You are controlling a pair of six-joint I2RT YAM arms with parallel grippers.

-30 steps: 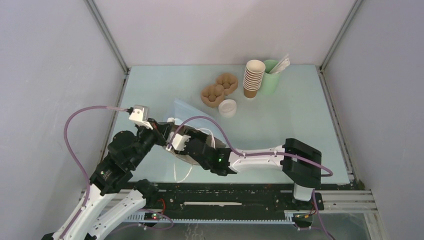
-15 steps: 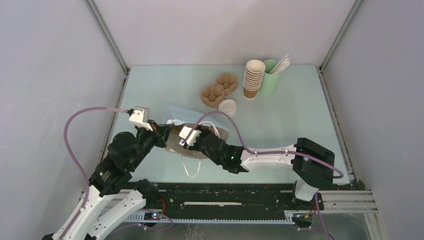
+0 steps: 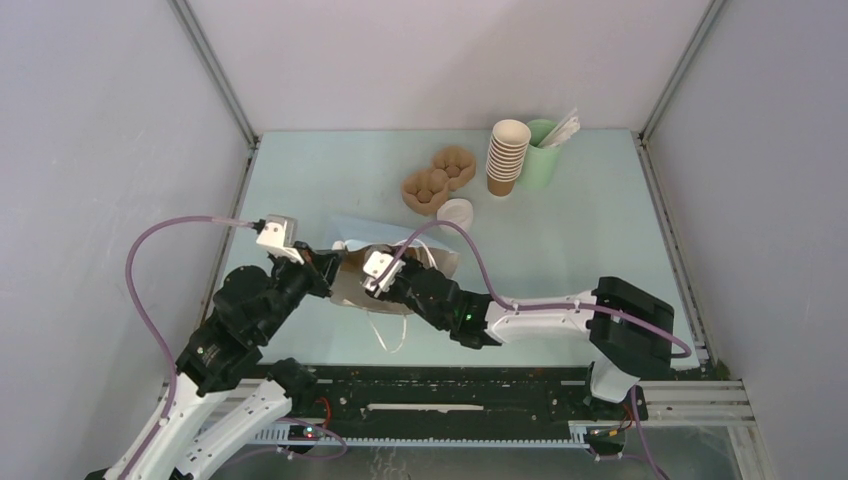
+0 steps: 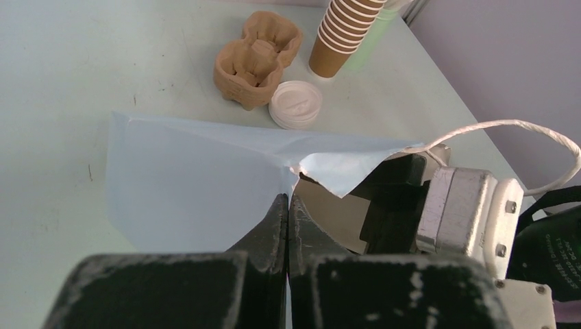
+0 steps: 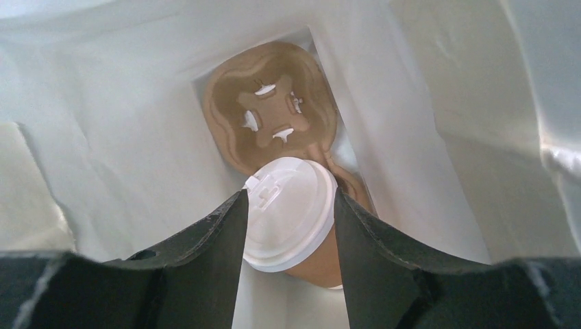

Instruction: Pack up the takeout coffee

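Takeout coffee (image 5: 291, 219) (one, base hidden) in one paper bag (image 4: 192, 171), right gripper (image 5: 289, 199) part open above it, left gripper (image 4: 288, 205) pinched on bag's edge.

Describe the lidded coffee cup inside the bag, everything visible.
The takeout coffee shows only in the right wrist view. It is a small brown paper cup whose body is mostly hidden under a round white plastic lid with a raised sip tab near its left edge. It sits deep inside the white-lined bag, overlapping a brown pulp carrier; its base is hidden. The right gripper is part open above it, with the lid showing between its black fingers.
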